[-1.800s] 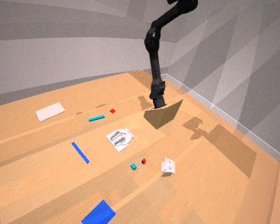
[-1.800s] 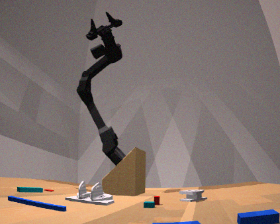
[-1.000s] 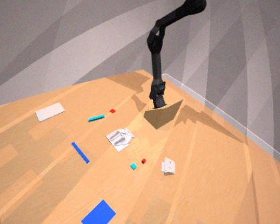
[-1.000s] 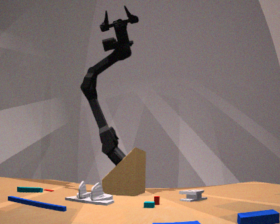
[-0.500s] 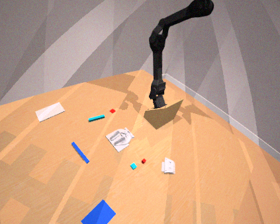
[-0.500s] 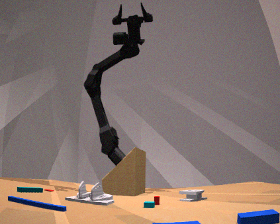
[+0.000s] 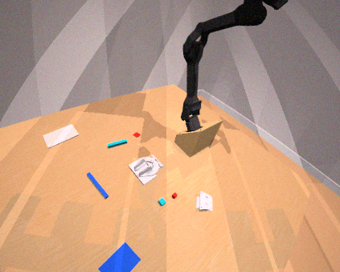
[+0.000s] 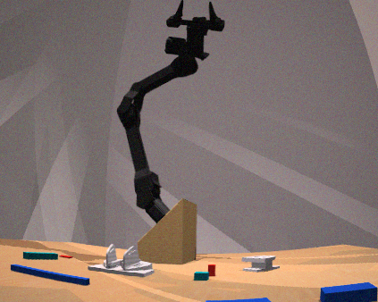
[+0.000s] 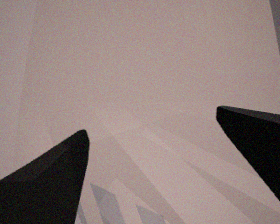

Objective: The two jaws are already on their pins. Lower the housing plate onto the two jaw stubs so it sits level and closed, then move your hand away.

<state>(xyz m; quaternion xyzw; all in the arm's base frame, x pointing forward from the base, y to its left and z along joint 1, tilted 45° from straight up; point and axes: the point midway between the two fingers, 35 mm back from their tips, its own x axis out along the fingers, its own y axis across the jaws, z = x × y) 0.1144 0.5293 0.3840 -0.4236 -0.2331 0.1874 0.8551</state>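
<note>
in the exterior view, the claw (image 8: 196,3) (image 9: 153,124) is held high above the wooden bench (image 8: 166,290) (image 7: 29,201), tips upward, its two black fingers spread apart with nothing between them. the jointed black arm (image 8: 137,147) (image 7: 192,80) is seen below it, rising from behind a tan wedge-shaped block (image 8: 180,241) (image 7: 198,141). far below the claw, on the wedge's left in the picture, a flat white base (image 8: 141,270) (image 7: 138,166) with two upright white jaws is seen. below the claw and to the picture's right, a small white piece with an upper and a lower plate (image 8: 261,261) (image 7: 206,201) is set on the bench, well apart from the jaws; it appears to be the housing plate. a teal cube (image 8: 201,276) (image 7: 161,201) and a small red block (image 8: 212,270) (image 7: 174,195) are placed almost under the claw.

in the top view, the claw cannot be made out. the jaws are left uncovered, and the small white piece is seen apart from them, with the teal cube and red block between. a plain white rectangular sheet (image 7: 61,135) is laid near the far left bench edge.

in the wrist view, only pale wall is seen between the claw's parted fingers.
</note>
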